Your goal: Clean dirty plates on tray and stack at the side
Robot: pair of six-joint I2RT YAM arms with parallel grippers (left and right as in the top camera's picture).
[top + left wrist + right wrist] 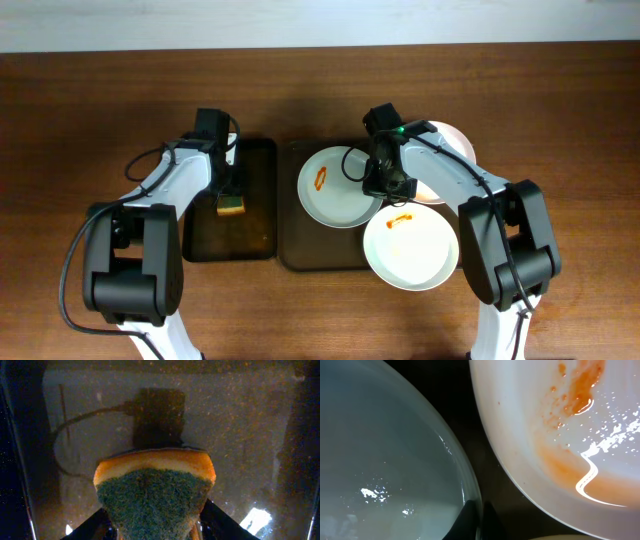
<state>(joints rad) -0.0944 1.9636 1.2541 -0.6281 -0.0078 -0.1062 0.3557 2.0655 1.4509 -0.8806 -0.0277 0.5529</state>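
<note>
Left arm [172,178]: we reach forward, elbow bent, wrist pointing down.
Left gripper [231,192]: we clamp a sponge [155,495] between our fingers.
Right arm [452,165]: we reach forward, angled leftward.
Right gripper [388,186]: we pinch a plate [335,200] by its rim.

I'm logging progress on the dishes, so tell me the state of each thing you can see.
left plate: sauce-smeared, rim pinched by right hand
near plate: sauce-smeared, free of both hands
far plate: partly hidden, cannot tell
sponge: gripped in left hand, over black tray
</note>
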